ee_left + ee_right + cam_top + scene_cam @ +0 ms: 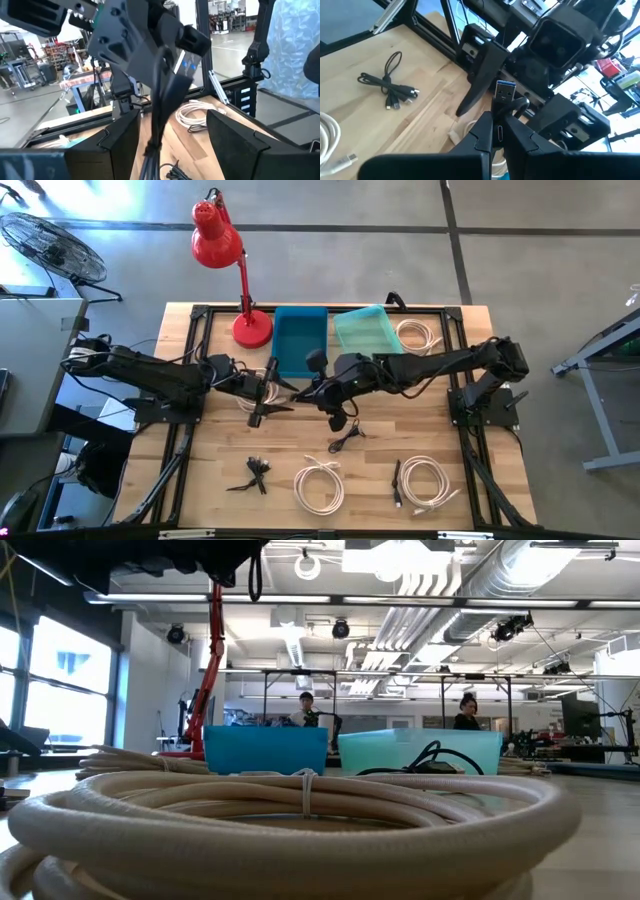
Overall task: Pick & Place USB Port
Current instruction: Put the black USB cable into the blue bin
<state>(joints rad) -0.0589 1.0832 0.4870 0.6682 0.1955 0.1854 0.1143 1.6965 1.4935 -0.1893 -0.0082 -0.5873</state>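
Observation:
A black USB cable (159, 100) hangs from my right gripper (497, 131), which is shut on it above the middle of the table (318, 392). Its silver-and-blue plug (506, 91) sticks out past the fingertips. My left gripper (172, 120) faces the right one from the table's left (268, 392). It is open, and the hanging cable runs down between its two fingers; whether it touches either one does not show. In the low view a black loop of the cable (255, 580) hangs at the top. My right gripper pinches the black cable just behind its USB plug (512, 107) between its two fingers. The plug points out beyond the fingertips toward the left gripper. The rest of the cable hangs slack below, clear of the table.
A blue bin (300, 340) and a teal bin (368, 330) stand at the far edge, beside a red lamp (225, 260). More black cables (345, 438) (255, 475) and coiled white cables (320, 485) (425, 480) (418, 335) lie on the wooden table (200, 480).

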